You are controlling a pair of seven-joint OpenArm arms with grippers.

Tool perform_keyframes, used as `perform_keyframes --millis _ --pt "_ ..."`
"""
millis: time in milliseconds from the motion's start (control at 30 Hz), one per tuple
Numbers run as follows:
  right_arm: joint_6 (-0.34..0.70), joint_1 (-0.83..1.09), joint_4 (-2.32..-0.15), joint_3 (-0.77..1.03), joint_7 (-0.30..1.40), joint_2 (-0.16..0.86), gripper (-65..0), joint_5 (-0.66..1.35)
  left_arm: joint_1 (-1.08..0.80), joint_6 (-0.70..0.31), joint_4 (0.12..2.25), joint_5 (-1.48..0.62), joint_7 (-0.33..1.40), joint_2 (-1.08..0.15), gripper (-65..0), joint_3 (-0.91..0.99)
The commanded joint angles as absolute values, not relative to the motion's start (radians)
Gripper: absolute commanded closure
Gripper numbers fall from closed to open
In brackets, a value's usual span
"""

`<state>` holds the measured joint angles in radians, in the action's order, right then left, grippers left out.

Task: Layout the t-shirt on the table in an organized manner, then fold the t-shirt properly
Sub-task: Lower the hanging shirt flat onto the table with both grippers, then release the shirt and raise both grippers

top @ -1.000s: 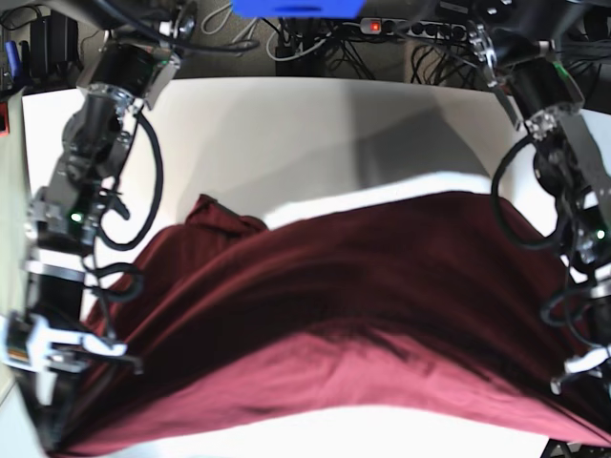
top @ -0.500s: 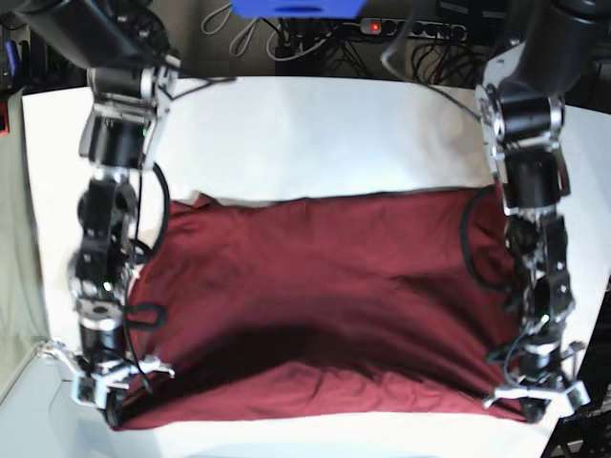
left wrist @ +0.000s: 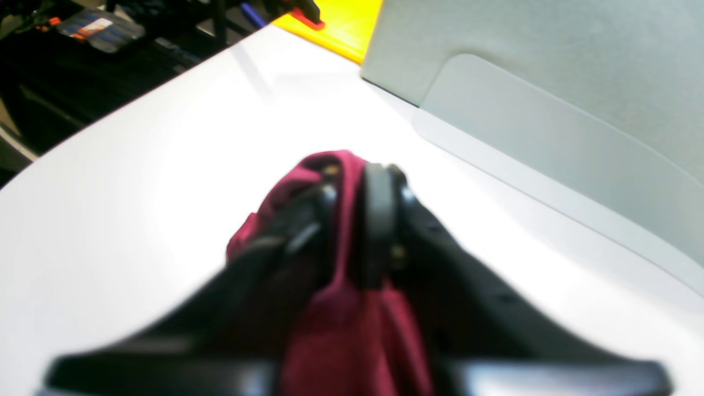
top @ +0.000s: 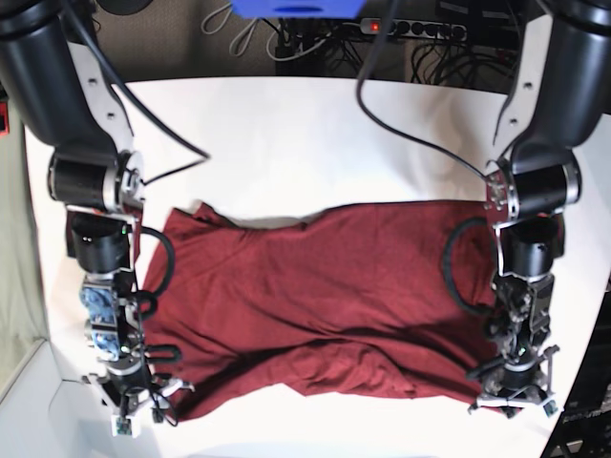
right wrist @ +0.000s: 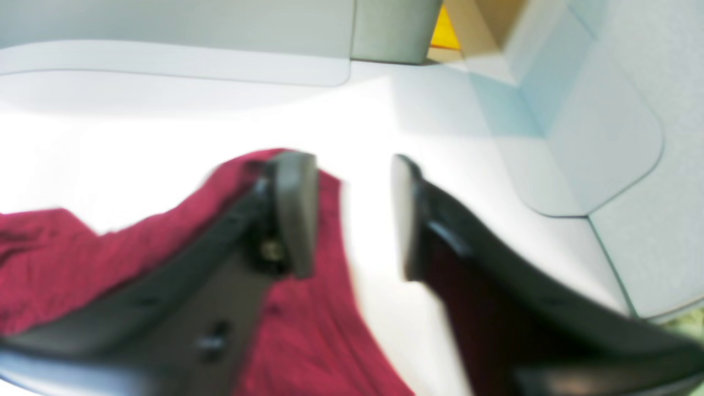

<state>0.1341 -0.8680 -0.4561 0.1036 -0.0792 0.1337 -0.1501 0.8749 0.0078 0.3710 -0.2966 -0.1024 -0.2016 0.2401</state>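
Observation:
The maroon t-shirt [top: 325, 286] lies spread across the white table [top: 315, 143], with wrinkles and a folded-up band along its near edge. My left gripper [top: 511, 399] is at the shirt's near corner on the base view's right. In the left wrist view it [left wrist: 355, 187] is shut on a bunched fold of the shirt [left wrist: 352, 330], low over the table [left wrist: 137, 165]. My right gripper [top: 134, 415] is at the other near corner. In the right wrist view it [right wrist: 349, 214] is open, with one finger [right wrist: 294, 214] over the shirt's edge [right wrist: 82, 264] and bare table [right wrist: 110, 137] beyond.
Cables and a power strip [top: 420, 29] lie behind the table's far edge, beside a blue object [top: 296, 8]. A grey panel [left wrist: 550, 82] and a yellow surface [left wrist: 341, 22] border the table near my left gripper. Grey panels [right wrist: 577, 110] stand near my right gripper.
The shirt, held up and stretched a second ago, has come down flat on the table. Both arms have swung toward the near edge, their grippers now low at the shirt's near corners.

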Motion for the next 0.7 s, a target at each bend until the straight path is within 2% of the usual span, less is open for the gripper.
perform_keyframes --millis 0,67,200,300,400,667 --pt "0.131 -0.905 -0.478 0.097 -0.108 0.147 -30.4 -0.147 0.915 0.004 0.390 -0.292 -0.134 -0.209 -18.3 0.239" --pt "0.131 -0.905 -0.484 0.096 -0.108 0.154 -36.2 -0.147 0.903 0.001 0.390 -0.292 -0.134 -0.213 -26.1 0.239" --pt "0.131 -0.835 -0.585 0.096 -0.105 0.186 -37.7 -0.147 0.892 -0.004 0.390 -0.292 -0.134 -0.219 -33.1 0.239" --pt "0.134 -0.734 -0.719 0.096 -0.099 0.200 -37.7 -0.147 0.871 -0.004 0.414 -0.297 -0.134 -0.222 -33.2 0.239" --pt "0.134 -0.602 -0.875 0.097 -0.097 0.216 -37.7 -0.147 0.796 -0.001 0.524 -0.298 -0.124 -0.234 -33.2 0.246" --pt "0.131 -0.242 -1.256 0.102 -0.097 0.191 -37.7 -0.145 0.512 0.004 1.020 -0.298 0.067 -0.237 -33.2 0.248"
